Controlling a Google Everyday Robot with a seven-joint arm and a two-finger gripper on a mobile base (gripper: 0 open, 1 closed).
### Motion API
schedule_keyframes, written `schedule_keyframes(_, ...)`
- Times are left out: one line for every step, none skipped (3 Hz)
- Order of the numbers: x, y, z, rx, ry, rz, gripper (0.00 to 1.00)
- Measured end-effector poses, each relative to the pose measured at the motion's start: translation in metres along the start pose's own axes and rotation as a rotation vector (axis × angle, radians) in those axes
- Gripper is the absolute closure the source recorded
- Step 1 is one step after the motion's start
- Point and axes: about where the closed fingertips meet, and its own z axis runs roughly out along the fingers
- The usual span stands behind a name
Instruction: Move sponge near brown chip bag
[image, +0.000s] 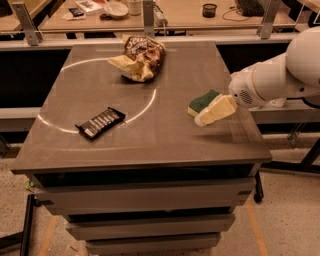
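Observation:
The sponge (202, 101), pale yellow with a dark green top, lies on the right part of the grey table (165, 135). My cream-coloured gripper (214, 112) reaches in from the right on a white arm (280, 77) and sits right against the sponge's near right side, low over the table. The brown chip bag (140, 57), crumpled with tan-yellow parts, lies at the far middle of the table, well apart from the sponge.
A flat black candy bar wrapper (100, 122) lies at the front left of the table. A bright ring of light (150, 102) curves across the tabletop. Benches with clutter stand behind. The table's right edge is close under my arm.

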Motion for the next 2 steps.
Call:
schedule_keyframes(0.006, 0.000, 0.017, -0.009, 0.012, 0.013, 0.00)
schedule_keyframes(0.015, -0.001, 0.029, -0.019, 0.031, 0.025, 0.00)
